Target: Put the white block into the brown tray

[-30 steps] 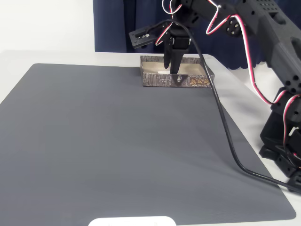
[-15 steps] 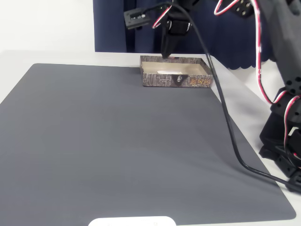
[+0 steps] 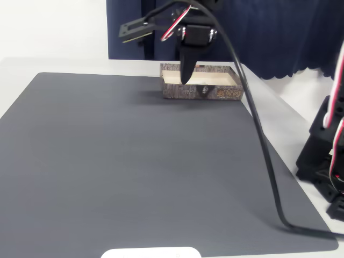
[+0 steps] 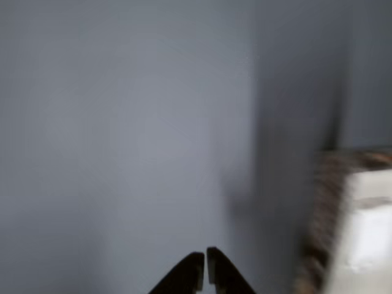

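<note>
Black two-finger claw (image 4: 204, 269) is pressed together and empty, hanging above the left end of the shallow brown bark-patterned tray (image 3: 223, 93) in the fixed view. The small flat white block (image 4: 370, 236) looks to be lying inside the tray on its cream floor; the wrist view is motion-blurred, so that is a judgement.

Risk: the black cable (image 3: 263, 161) drapes across the grey mat (image 3: 134, 166) right past the tray's corner; arm motion could drag it against the tray and shift it.

In the fixed view, the near wall and claw hide part of the tray floor. A white rounded plate (image 3: 150, 252) is cut off at the bottom edge.
</note>
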